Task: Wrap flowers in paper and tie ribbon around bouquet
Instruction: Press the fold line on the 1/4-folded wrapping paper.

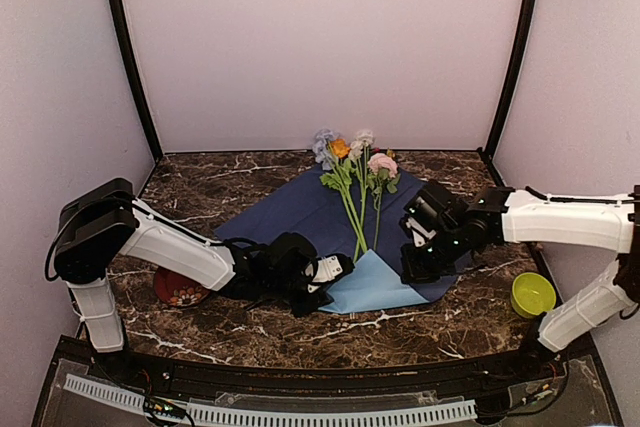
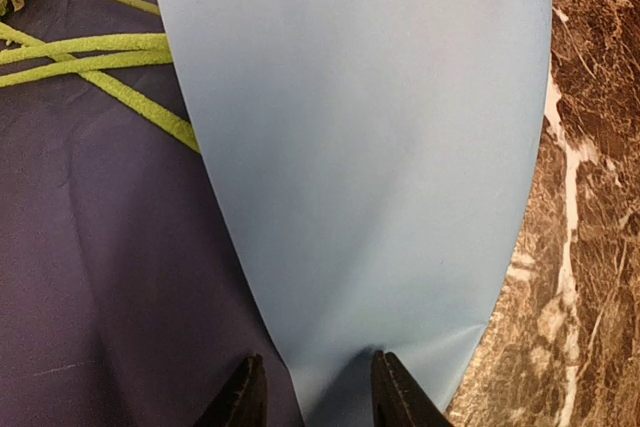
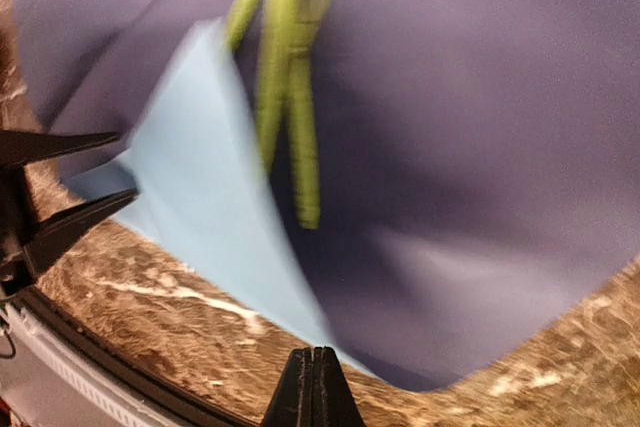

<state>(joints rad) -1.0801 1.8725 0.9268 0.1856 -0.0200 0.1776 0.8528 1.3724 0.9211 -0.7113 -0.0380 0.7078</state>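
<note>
The paper (image 1: 290, 209) lies spread as a diamond in the middle of the dark marble table (image 1: 250, 332) with its navy face up. Its near corner is turned over as a light-blue flap (image 2: 370, 147). The flowers (image 1: 352, 182) rest on the navy face, their white, orange, pink and pale blue heads pointing toward the back wall, at and just past the sheet's far corner. Their green stems (image 2: 90, 57) run down toward the near corner, where the flap covers their lower ends. The left gripper (image 2: 318, 402) reaches in low from the left and is around the left end of that flap's fold, not gripping it: its two dark fingers stand partly apart with the light-blue paper between them. The right gripper (image 3: 314, 387) hangs over the right part of the flap with its fingers pressed tight together and nothing between them (its wrist view is blurred, and whether the tips touch the paper cannot be told). In that same view the left gripper (image 3: 110, 172) shows at the left edge, with the light-blue corner between its fingers. On the bare marble off the left of the paper, half hidden under the left arm, sits a red patterned dish (image 1: 178, 290). Well apart on the right, near the right arm's base, stands a yellow-green bowl (image 1: 532, 294).
</note>
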